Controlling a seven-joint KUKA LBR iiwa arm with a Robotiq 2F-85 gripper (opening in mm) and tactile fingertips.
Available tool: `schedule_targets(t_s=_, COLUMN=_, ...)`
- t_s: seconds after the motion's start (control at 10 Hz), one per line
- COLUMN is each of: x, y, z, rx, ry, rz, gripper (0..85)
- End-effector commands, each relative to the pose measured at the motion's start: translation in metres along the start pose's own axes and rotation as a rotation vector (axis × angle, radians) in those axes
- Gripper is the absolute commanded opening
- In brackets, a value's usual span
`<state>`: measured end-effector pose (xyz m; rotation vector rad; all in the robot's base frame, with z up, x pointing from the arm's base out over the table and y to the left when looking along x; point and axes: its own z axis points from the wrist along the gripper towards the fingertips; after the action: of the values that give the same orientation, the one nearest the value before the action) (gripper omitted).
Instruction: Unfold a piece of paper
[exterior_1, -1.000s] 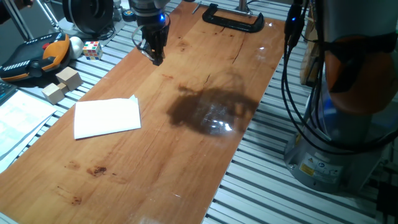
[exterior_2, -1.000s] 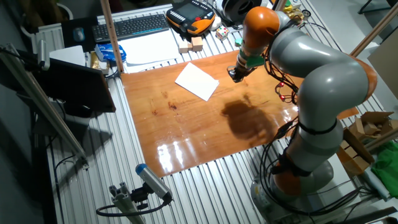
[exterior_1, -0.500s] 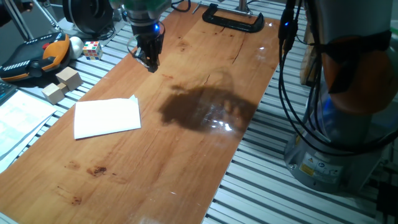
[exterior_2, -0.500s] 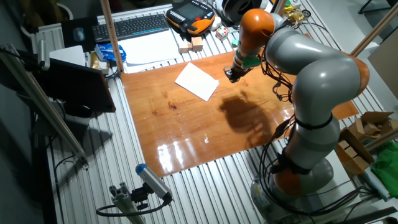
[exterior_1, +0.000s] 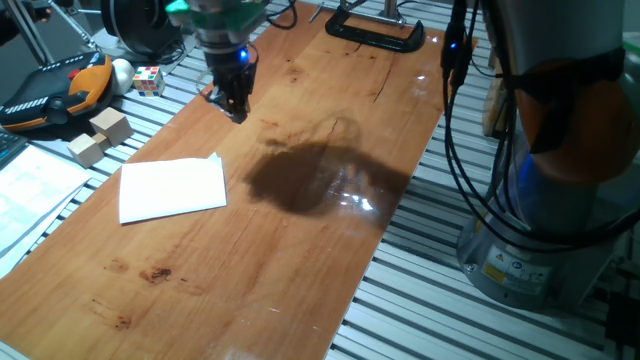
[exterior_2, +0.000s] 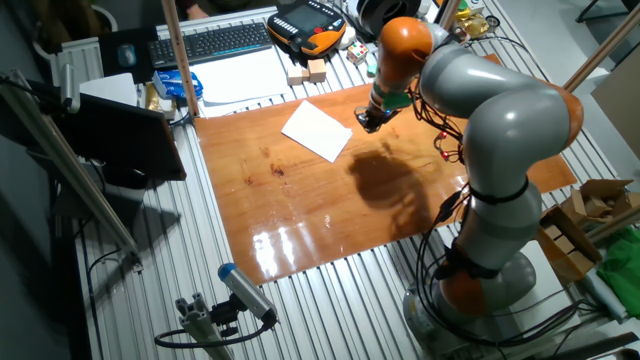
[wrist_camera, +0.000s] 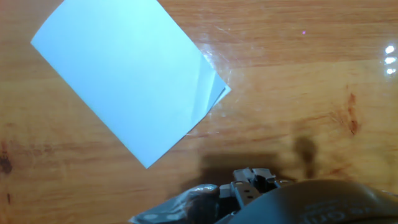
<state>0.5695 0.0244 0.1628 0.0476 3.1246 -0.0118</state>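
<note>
End effector nearer the folded paper
End effector (exterior_1: 236, 100) has shifted toward the piece of paper (exterior_1: 172, 188), above the worktop (exterior_1: 300, 250); finger spread unclear.

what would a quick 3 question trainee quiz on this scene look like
1. True or false: the gripper is touching the piece of paper.
2. Which lies nearest the two wooden blocks? A) black clamp B) the paper C) robot base
3. In the hand view, what marks the paper's right corner?

Key
1. False: it hangs above bare wooden table, apart from the paper.
2. B
3. The top layer lifts slightly there, showing a second layer beneath, so the sheet is folded.
</note>
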Motion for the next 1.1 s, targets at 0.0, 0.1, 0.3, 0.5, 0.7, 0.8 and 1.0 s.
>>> schedule_targets(t_s=0.0, x=-0.004, y=0.004, z=0.003, rx=0.002, ry=0.008, rz=0.01, gripper=2.0)
schedule_targets(t_s=0.1, x=-0.007, y=0.006, z=0.009, rx=-0.003, ry=0.01, rz=0.023, gripper=2.0)
schedule_targets(t_s=0.3, x=-0.011, y=0.004, z=0.017, rx=-0.012, ry=0.014, rz=0.021, gripper=2.0)
schedule_targets(t_s=0.5, x=-0.008, y=0.01, z=0.022, rx=-0.021, ry=0.012, rz=0.018, gripper=2.0)
schedule_targets(t_s=0.7, x=-0.011, y=0.009, z=0.032, rx=-0.06, ry=0.001, rz=0.005, gripper=2.0)
schedule_targets(t_s=0.8, x=-0.014, y=0.008, z=0.039, rx=-0.065, ry=-0.013, rz=-0.01, gripper=2.0)
schedule_targets(t_s=1.0, x=-0.018, y=0.006, z=0.051, rx=-0.05, ry=-0.029, rz=-0.022, gripper=2.0)
